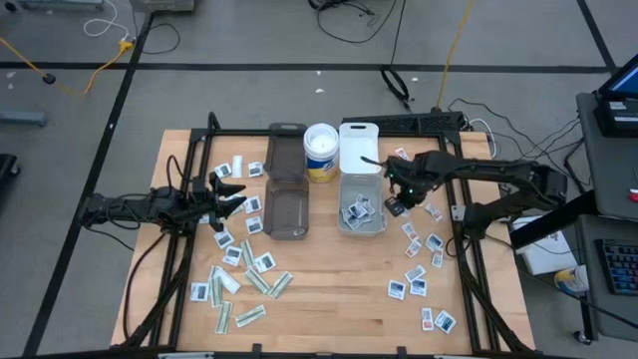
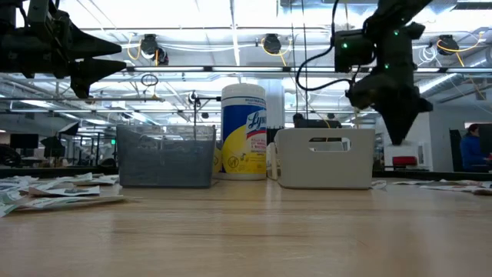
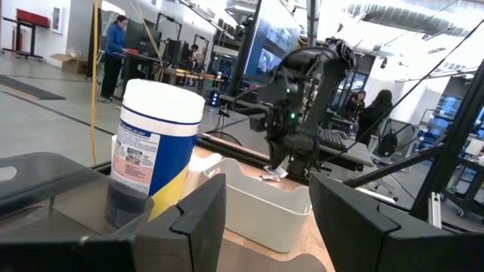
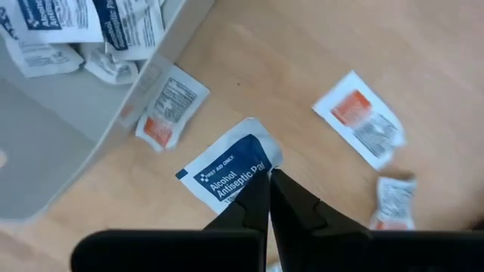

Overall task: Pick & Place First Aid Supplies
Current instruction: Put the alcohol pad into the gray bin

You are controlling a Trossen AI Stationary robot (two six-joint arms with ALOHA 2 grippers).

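Small flat first aid packets lie scattered on the wooden table, one group at the left [image 1: 239,269] and one at the right [image 1: 419,264]. Several more lie inside the pale bin [image 1: 361,214]. My right gripper [image 4: 269,181] hangs just right of that bin, pointing down, shut on a white packet with blue print [image 4: 227,170]. My left gripper [image 1: 239,194] waits open at the table's left, held level above the packets there, with nothing between its fingers [image 3: 268,204]. My right gripper pinches the blue-printed packet at one corner [image 4: 261,160] between its two fingertips, coming from above and pointing down. The packet is lifted clear of the table and hangs below the fingers [image 3: 274,174], beside the bin's right wall.
A smoky bin [image 1: 287,209] stands left of the pale one, each with its lid lying behind it. A yellow and white wipes canister [image 1: 321,152] stands between the lids. Orange-printed packets [image 4: 359,125] lie on the wood under my right gripper. A black frame [image 1: 469,269] borders the table.
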